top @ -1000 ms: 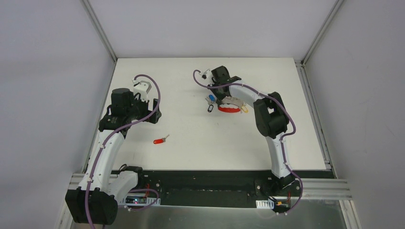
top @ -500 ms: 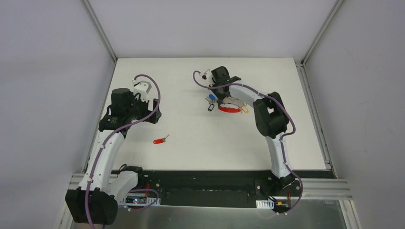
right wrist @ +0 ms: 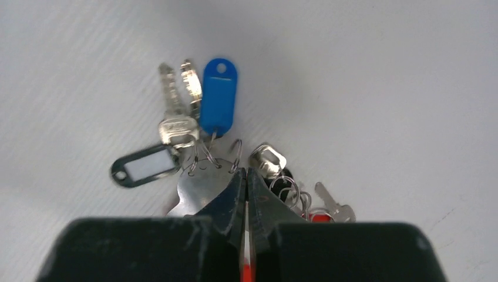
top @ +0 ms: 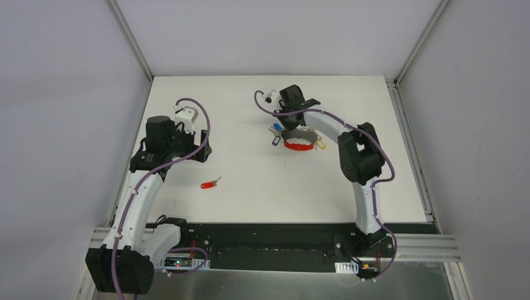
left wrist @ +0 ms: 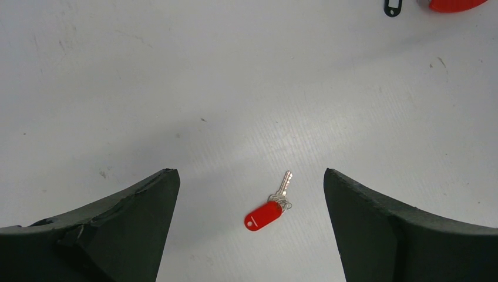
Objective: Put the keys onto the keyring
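- Keyring (right wrist: pixel 199 183) — on table (top: pixel 250 206) under right gripper (right wrist: pixel 246 176), closed tight at its rings (right wrist: pixel 235 154); hold unclear.
- Light, rigid, slippery; pinch the red band (top: pixel 299 146), I judge.
- Left gripper (left wrist: pixel 249 174) gapes empty above red-headed key (left wrist: pixel 267 211).

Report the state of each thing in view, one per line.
left claw: open, holding nothing.
right claw: shut, tips at the keyring rings; grip unclear.
red-tagged key: flat on the table, loose, apart from the keyring.
keyring: on the table, under the right claw.
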You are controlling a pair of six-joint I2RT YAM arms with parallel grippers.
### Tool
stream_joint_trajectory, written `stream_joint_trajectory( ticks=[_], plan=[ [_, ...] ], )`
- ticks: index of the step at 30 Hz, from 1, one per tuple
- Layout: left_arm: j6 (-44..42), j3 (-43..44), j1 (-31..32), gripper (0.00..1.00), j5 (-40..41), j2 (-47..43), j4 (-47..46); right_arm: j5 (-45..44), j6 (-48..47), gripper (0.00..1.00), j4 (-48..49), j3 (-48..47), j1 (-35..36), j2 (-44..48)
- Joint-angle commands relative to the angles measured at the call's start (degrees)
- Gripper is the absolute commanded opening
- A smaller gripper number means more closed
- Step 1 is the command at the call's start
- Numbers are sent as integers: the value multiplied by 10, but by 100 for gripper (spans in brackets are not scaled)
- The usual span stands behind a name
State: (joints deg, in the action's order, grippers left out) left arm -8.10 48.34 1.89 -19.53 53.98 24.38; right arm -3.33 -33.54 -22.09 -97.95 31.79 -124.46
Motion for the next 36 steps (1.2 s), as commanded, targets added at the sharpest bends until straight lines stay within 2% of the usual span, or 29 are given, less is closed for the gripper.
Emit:
stream_joint_trajectory(
  ticks=[1, 5, 10, 14, 19, 26, 31, 36],
  plan=[
    [0, 15, 7, 97, -24, -8, -6, 120, 13, 0, -25, 22, 0, 125],
    [-34, 46, 43, 99, -46, 0, 30, 260, 12, 0, -58, 46, 2, 194],
    [-88, 133, 125, 98, -38, 35, 95, 369, 18, 0, -103, 48, 14, 259],
    [-97, 211, 157, 91, -106, 66, 126, 415, 13, 0, -130, 49, 32, 301],
    [-74, 294, 172, 87, -175, 103, 134, 419, -2, 0, -143, 60, 54, 332],
    [-11, 270, 195, 81, -235, 123, 34, 457, 14, 0, -127, 97, 55, 355],
    [1, 260, 221, 71, -247, 136, 14, 485, 39, 0, -109, 113, 55, 361],
    [-7, 227, 244, 68, -245, 138, 0, 508, 61, 0, -100, 109, 54, 356]
  ],
)
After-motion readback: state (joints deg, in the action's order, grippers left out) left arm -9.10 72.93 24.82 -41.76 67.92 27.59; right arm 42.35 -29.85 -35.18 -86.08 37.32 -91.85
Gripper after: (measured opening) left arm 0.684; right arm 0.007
